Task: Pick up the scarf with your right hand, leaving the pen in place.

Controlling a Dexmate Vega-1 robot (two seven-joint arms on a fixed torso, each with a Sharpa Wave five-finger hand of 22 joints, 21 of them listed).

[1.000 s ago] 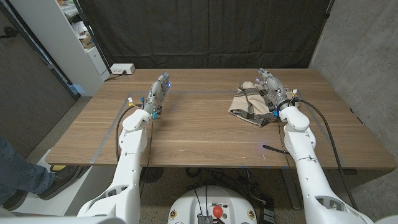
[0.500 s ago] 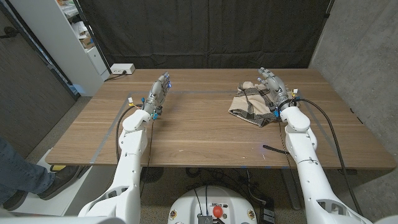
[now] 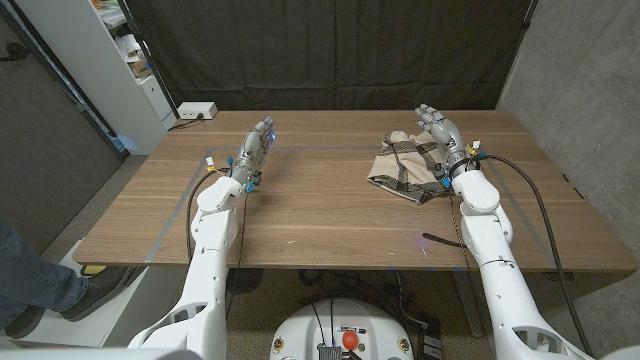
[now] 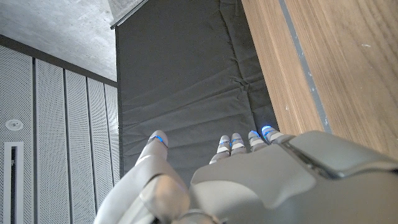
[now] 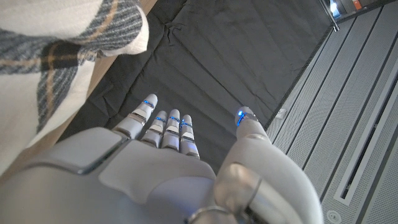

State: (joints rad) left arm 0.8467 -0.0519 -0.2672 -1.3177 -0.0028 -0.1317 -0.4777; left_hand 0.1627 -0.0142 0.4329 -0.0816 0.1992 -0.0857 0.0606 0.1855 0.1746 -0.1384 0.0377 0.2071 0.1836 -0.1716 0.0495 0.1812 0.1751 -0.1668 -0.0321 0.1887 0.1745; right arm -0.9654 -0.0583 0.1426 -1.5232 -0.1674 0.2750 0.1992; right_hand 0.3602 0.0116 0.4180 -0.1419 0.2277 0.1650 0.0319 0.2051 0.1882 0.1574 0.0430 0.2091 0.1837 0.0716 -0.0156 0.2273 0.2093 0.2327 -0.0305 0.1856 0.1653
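The scarf (image 3: 404, 166) lies bunched on the bench (image 3: 330, 210) at the frame's upper right. The right hand (image 3: 441, 133) is beside it, fingers apart, holding nothing. The left hand (image 3: 255, 150) is released too.

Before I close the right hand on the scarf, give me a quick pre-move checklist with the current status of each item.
1. Right hand empty, fingers apart: ok; the right wrist view shows them spread with nothing in them.
2. Right hand beside the scarf, at its right edge: ok.
3. Fingers actually touching the fabric: not yet.
4. Pen away from the scarf, near the table's front edge by the right forearm: ok, but watch the arm near it.
5. Left hand empty and well away on the table's left side: ok.
6. Scarf lying bunched on the table, not yet lifted: ok.
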